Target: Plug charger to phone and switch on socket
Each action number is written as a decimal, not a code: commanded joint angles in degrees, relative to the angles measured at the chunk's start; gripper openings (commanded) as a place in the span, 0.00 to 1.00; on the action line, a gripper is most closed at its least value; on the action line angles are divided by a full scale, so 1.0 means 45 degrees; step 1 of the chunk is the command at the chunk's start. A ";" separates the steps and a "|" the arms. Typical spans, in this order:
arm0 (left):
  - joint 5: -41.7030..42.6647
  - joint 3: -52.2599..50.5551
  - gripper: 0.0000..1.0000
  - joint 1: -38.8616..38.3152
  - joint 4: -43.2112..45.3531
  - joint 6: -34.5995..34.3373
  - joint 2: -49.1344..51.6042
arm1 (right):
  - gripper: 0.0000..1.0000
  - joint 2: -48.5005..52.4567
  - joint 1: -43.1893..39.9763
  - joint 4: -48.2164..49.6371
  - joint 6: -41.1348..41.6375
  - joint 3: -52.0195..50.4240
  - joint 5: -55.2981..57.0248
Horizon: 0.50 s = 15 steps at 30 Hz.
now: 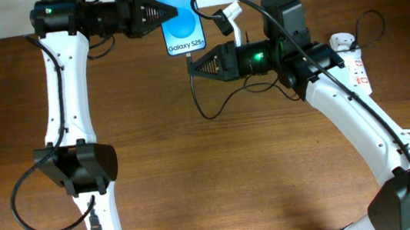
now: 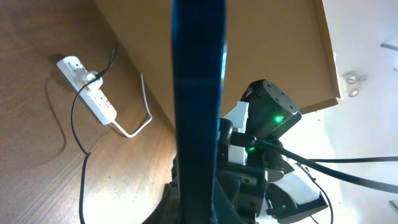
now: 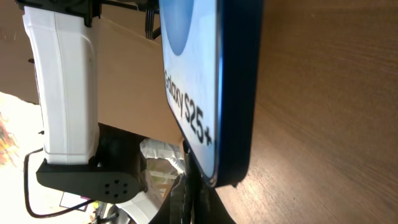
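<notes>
Phone (image 3: 193, 81) fills view, screen reading "Galaxy S25+"; white arm (image 3: 62, 81) left; wooden table (image 3: 323, 124) right.

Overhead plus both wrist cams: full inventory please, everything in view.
phone: 1, blue screen, dark edges; far centre, held off the table
charger: 1, thin black cable and white adapter; adapter on the power strip, cable runs to the right gripper
power strip: 1, white with red marks; far right, partly hidden by the right arm
mains cord: 1, thick, white; leaves the strip
table: 1, brown wood
left gripper: 1, black; shut on the phone
right gripper: 1, black; at the phone's lower end, apparently shut on the charger's tip
left arm, right arm: 2, white and black; reaching in from either side
</notes>
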 commanded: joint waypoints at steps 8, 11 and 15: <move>0.0699 0.0107 0.00 -0.0024 -0.0005 0.0257 -0.0102 | 0.04 0.0141 0.0063 0.0102 0.0107 0.0189 0.0204; 0.0699 0.0107 0.00 -0.0024 0.0000 0.0403 -0.0102 | 0.04 0.0141 0.0063 0.0228 0.0112 0.0189 0.0068; 0.0699 0.0107 0.00 -0.0029 -0.0010 0.0393 -0.0102 | 0.04 0.0141 0.0078 0.0228 0.0112 0.0189 0.0083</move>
